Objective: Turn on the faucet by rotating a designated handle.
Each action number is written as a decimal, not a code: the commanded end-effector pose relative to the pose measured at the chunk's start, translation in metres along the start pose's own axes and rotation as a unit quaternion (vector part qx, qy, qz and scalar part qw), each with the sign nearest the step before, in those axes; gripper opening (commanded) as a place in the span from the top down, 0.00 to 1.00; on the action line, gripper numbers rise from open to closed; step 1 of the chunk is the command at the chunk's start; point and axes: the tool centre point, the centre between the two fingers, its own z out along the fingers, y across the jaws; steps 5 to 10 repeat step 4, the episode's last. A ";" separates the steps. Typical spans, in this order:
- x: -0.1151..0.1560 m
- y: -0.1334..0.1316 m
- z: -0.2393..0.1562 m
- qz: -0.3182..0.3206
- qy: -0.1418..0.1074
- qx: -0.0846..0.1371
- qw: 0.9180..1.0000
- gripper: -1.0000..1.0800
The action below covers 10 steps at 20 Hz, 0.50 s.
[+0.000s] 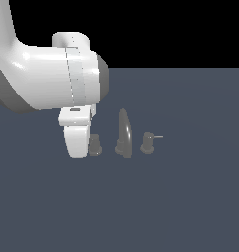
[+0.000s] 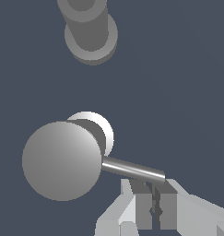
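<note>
The faucet's tall dark curved spout (image 1: 123,133) stands in the middle of the exterior view. The designated handle (image 1: 95,145), a squat grey knob, sits on the exterior view's left, partly covered by my white hand (image 1: 76,140). In the wrist view I look down on this knob (image 2: 61,160); its thin grey lever (image 2: 132,169) sticks out sideways. My gripper (image 2: 156,203) is shut, fingers (image 2: 143,207) pressed almost together. Its tips lie right against the lever's outer end, beside it and not around it. The spout's base (image 2: 89,30) lies beyond the knob.
A second knob (image 1: 148,142) with a thin bright lever stands on the exterior view's right of the spout. The dark blue-grey floor (image 1: 165,206) stretches all round. My bulky white arm (image 1: 47,78) hangs over the exterior view's left.
</note>
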 end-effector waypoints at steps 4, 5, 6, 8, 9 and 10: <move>0.055 -0.004 -0.001 0.030 0.007 -0.001 1.000 1.00; 0.055 -0.004 -0.001 0.030 0.007 -0.001 1.000 1.00; 0.055 -0.004 -0.001 0.030 0.007 -0.001 1.000 1.00; 0.055 -0.004 -0.001 0.030 0.007 -0.001 1.000 1.00; 0.055 -0.004 -0.001 0.030 0.007 -0.001 1.000 1.00; 0.055 -0.004 -0.001 0.030 0.007 -0.001 1.000 1.00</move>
